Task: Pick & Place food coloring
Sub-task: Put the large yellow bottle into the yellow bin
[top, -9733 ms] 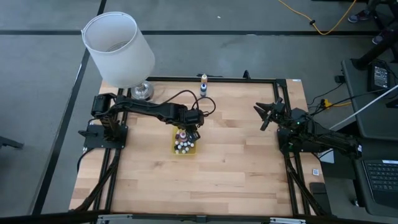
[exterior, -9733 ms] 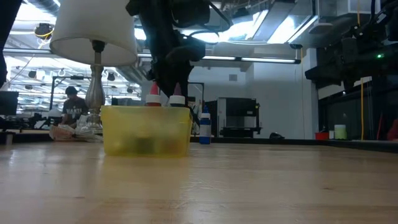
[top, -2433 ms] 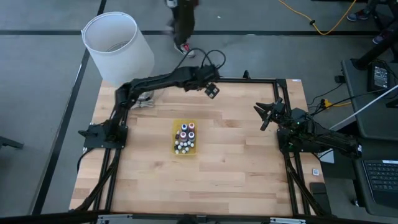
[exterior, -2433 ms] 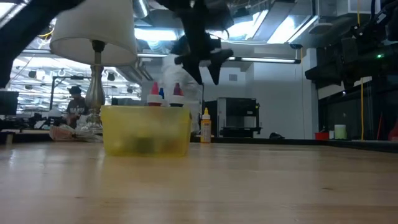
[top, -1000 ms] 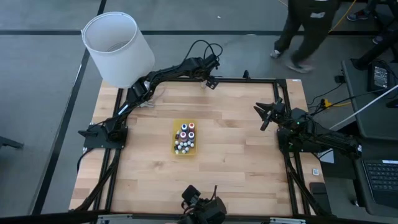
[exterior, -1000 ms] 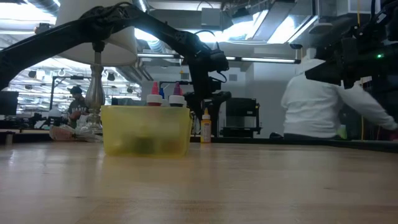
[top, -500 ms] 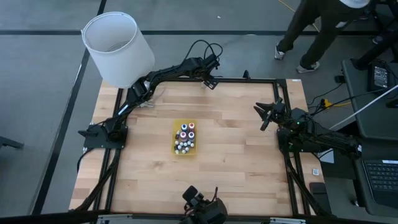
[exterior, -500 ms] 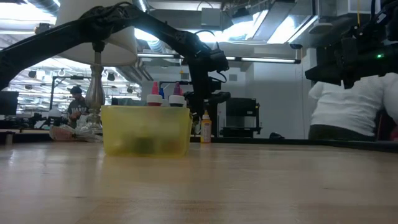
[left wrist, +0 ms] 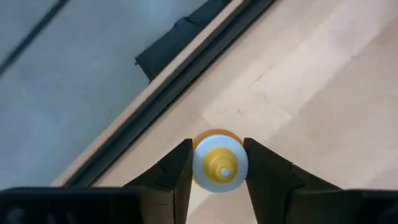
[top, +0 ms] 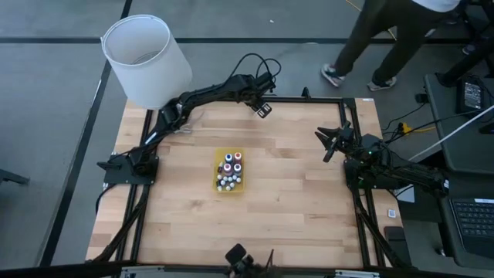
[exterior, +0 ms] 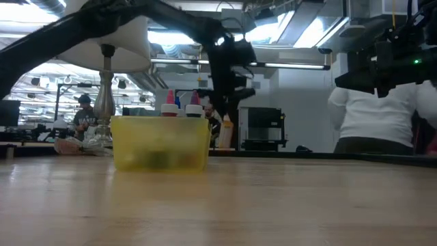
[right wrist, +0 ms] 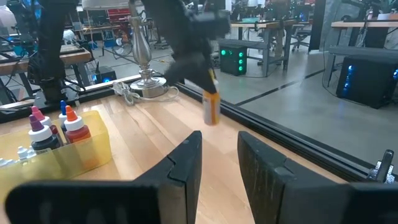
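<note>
Yellow translucent rectangular tray (top: 229, 184), mid-table: holds small dropper bottles (top: 228, 168) with white, red, blue and pink caps, upright. Left gripper (top: 262, 109), at the far table edge: clamped on one orange dropper bottle with white cap (left wrist: 219, 166), tilted in the low view. Right gripper (top: 332, 144): right side, nothing between its narrowly parted fingers. White-shaded lamp (top: 147, 60): far-left corner. A person (top: 386, 38): beyond the table.
</note>
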